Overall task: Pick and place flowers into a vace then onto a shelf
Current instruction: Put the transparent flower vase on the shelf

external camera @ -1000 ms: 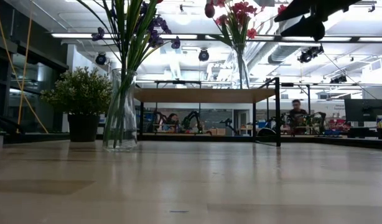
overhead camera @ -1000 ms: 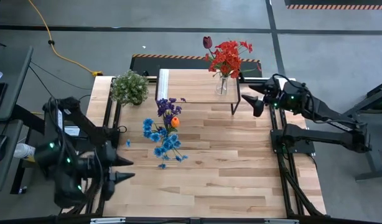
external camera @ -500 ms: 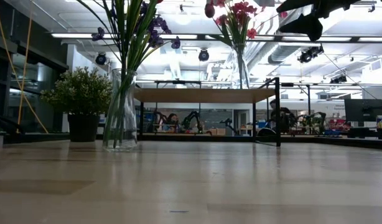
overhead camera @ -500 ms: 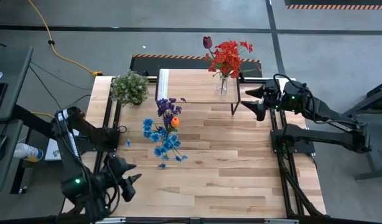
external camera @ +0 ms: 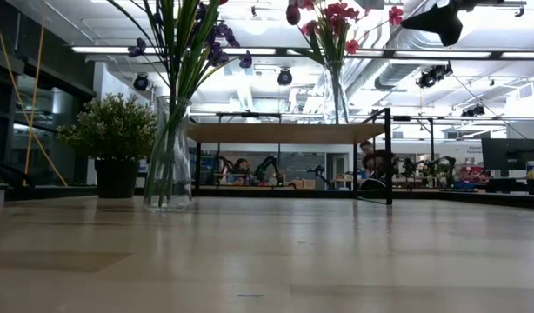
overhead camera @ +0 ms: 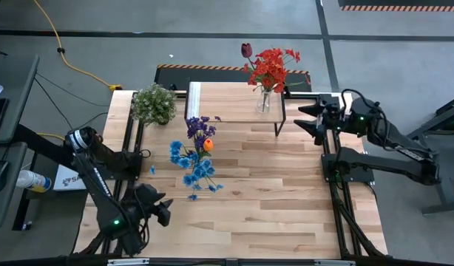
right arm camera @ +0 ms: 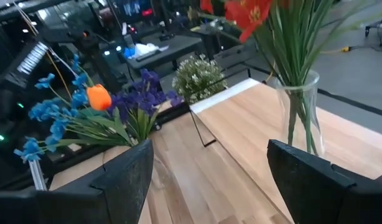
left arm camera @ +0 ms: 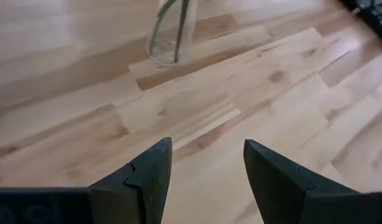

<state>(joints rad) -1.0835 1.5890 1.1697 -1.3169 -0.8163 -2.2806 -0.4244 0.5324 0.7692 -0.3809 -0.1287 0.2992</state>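
Left claw hangs released and empty at seven o'clock; right claw, released, waits at three beside the shelf. Red flowers stand on it; potted plant at ten.

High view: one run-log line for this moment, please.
red flowers' vase: on shelf | blue flowers' vase: on table | left claw: open, empty | right claw: open, beside shelf

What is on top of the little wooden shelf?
A clear glass vase stands on the shelf, holding red flowers and one dark maroon bloom. The rest of the shelf top looks bare.
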